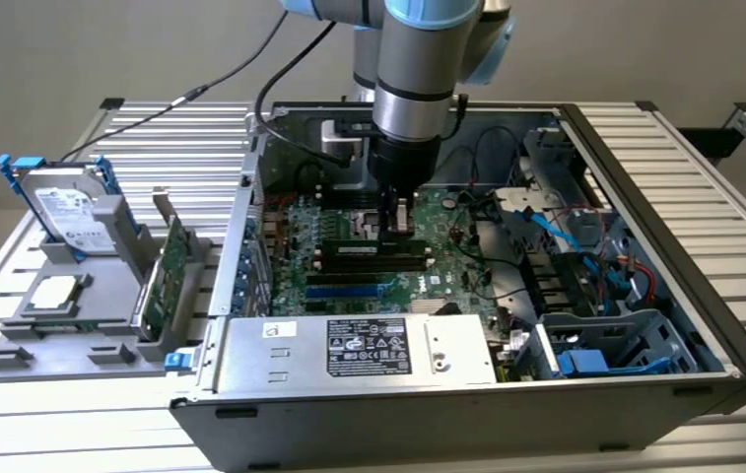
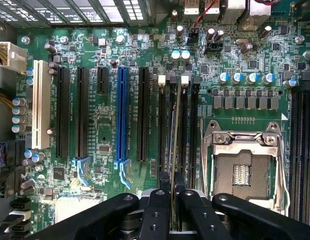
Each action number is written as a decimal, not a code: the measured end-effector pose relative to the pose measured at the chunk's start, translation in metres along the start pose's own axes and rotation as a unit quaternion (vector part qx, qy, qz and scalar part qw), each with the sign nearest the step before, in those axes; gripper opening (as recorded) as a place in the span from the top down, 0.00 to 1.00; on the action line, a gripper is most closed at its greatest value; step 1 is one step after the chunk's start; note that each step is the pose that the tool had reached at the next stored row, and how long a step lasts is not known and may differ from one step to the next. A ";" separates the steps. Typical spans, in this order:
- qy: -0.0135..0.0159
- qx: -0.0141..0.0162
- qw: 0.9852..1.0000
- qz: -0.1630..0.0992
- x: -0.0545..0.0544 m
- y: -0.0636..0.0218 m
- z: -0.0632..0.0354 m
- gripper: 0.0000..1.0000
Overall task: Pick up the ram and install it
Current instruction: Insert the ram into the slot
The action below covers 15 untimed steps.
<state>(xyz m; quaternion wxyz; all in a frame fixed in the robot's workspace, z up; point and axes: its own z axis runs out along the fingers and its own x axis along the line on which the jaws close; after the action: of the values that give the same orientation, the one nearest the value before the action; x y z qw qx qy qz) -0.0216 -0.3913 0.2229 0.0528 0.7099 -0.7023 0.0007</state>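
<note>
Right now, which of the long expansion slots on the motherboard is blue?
The blue PCIe slot, flanked by black slots on both sides; a white slot sits at the row's end.

Soft, even light brightens the bench (image 1: 688, 148) in the exterior view; the computer case (image 1: 412, 434) is shaded inside, deepest toward 3 o'clock. The wrist view's motherboard (image 2: 102, 125) is evenly lit, capacitor tops (image 2: 237, 78) glinting, the black hand (image 2: 172, 179) dark.

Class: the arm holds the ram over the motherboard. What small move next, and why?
Probably ease straight down: the ram, edge-on between the jaws, runs along the black slots beside the CPU socket, seemingly not yet seated.
</note>
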 end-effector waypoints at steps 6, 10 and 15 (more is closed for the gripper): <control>0.000 0.000 1.000 0.000 0.001 -0.0002 0.0025 0.86; 0.000 0.004 1.000 0.000 0.002 -0.0002 0.0026 0.86; 0.000 0.005 1.000 0.000 0.002 0.0005 0.0027 0.86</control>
<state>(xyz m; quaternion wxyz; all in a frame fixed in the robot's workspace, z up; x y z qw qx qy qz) -0.0222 -0.3938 0.2204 0.0490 0.7101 -0.7024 0.0045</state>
